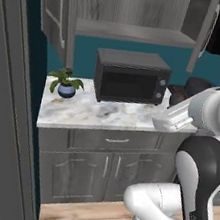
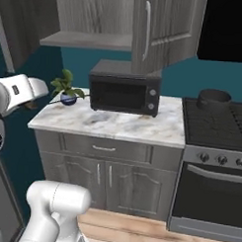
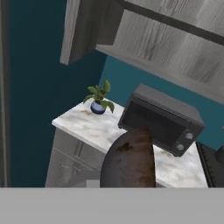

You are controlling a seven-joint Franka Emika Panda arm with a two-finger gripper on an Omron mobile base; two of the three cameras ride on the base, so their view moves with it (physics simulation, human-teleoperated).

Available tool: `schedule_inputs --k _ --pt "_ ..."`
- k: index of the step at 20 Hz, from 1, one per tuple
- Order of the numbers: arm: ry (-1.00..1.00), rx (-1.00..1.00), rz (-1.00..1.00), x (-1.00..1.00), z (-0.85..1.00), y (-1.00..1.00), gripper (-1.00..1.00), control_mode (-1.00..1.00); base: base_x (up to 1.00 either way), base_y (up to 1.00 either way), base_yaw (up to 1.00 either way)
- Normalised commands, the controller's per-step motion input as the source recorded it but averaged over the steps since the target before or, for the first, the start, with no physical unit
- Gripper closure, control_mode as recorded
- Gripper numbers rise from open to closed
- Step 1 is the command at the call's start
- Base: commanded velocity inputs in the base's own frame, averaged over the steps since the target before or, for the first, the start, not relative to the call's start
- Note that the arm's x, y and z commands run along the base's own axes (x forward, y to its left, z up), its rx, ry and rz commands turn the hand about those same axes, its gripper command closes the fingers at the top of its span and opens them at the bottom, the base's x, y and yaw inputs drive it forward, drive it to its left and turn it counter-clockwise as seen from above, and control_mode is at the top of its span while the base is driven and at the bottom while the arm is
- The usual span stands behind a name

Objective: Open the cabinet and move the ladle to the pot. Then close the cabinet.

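Observation:
The cabinet (image 1: pixel 130 32) on the wall stands open, both doors swung out, its shelf bare; from the right its door (image 2: pixel 155 30) hangs over the microwave. The ladle (image 3: pixel 129 159), a dark rust-flecked rounded shape, rises at the bottom of the hand view right in front of the camera and covers the fingertips, so it is held. My gripper (image 1: pixel 160 121) hovers out in front of the counter and the microwave, shut on the ladle. The pot (image 2: pixel 214 98), short and dark grey, sits on the stove's back left burner; the arm partly hides the pot (image 1: pixel 194 86) in the left base view.
A black microwave (image 1: pixel 131 77) stands at the back of the marble counter (image 1: pixel 81 112). A small potted plant (image 1: pixel 66 83) sits at the counter's left end. The stove (image 2: pixel 216 126) adjoins the counter on the right. A tall dark panel (image 1: pixel 4 114) bounds the left side.

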Motion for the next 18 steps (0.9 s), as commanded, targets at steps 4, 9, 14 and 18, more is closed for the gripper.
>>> schedule_inputs --k 4,9,14,18 --pt "0.0 0.0 0.0 0.0 0.0 0.0 1.0 1.0 -0.02 -0.86 -0.15" --pt "0.0 0.0 0.0 0.0 0.0 0.0 1.0 1.0 0.0 -0.86 -0.11" --pt "0.0 0.0 0.0 0.0 0.0 0.0 1.0 1.0 0.08 -0.8 -0.09" --pt "0.0 0.0 0.0 0.0 0.0 0.0 1.0 1.0 0.19 -0.62 -0.06"
